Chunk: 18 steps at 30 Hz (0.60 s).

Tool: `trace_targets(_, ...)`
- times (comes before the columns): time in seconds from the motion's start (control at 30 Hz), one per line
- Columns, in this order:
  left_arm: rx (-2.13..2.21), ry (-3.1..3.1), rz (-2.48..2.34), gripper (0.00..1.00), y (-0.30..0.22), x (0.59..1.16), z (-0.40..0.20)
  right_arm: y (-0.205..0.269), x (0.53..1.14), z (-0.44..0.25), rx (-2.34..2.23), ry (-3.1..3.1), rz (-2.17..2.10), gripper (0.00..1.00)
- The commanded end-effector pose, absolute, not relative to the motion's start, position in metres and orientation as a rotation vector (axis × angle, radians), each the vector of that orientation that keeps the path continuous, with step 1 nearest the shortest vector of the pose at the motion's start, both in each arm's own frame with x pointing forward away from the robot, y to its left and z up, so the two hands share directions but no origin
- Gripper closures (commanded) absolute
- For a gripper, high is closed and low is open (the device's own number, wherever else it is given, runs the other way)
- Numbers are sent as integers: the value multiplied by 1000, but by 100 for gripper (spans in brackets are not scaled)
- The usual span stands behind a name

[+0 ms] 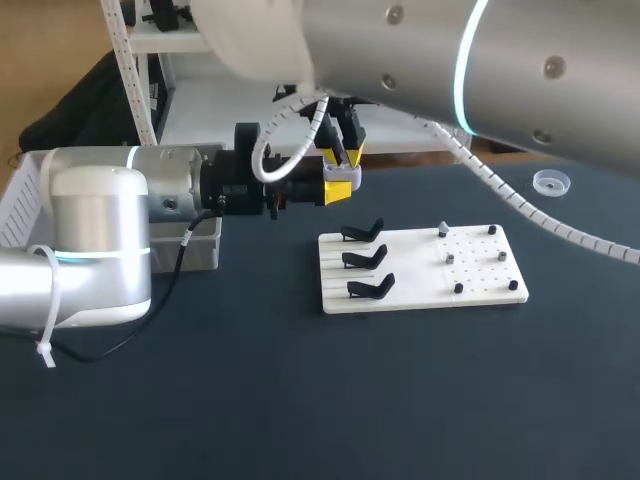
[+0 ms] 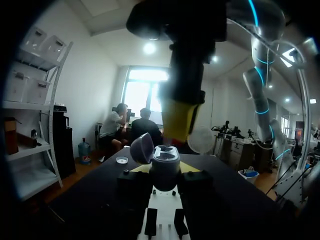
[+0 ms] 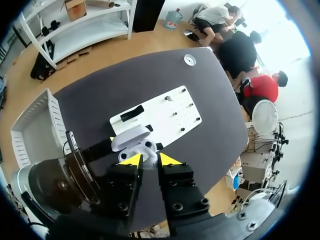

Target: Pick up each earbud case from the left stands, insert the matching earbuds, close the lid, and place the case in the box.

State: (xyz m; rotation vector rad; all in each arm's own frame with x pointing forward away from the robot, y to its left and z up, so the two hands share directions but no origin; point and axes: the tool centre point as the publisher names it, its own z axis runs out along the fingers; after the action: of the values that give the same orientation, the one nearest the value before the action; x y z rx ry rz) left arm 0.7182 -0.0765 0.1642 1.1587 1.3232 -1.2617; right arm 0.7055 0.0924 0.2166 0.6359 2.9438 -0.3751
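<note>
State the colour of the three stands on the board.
The stands are black; best seen in the head view.

Setting: robotics lab bench. Evidence:
- Two robot arms with lit cyan rings, the left arm (image 1: 100, 240) and the right arm (image 1: 450, 60), meet over one dark table (image 1: 250, 400).
- A spiral-wrapped cable (image 1: 500, 195) runs along the right arm.
- A white fixture board (image 1: 410, 270) carries three black stands (image 1: 362, 259) in a row, and a hole grid with small pegs (image 1: 458, 288).
- A white slatted box (image 1: 22, 205) sits at the table's left side.
- A small clear dish (image 1: 551, 182) lies at far right.
</note>
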Motion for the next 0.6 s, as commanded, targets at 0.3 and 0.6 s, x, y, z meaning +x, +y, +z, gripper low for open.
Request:
trace_targets(0.3,1158,1321,-1262,100,-77,719,164,89,713,213,653,2950,-394,100)
trace_targets(0.6,1158,1321,-1262,100,-77,719,164,87,714,208,656,2960,-399,100)
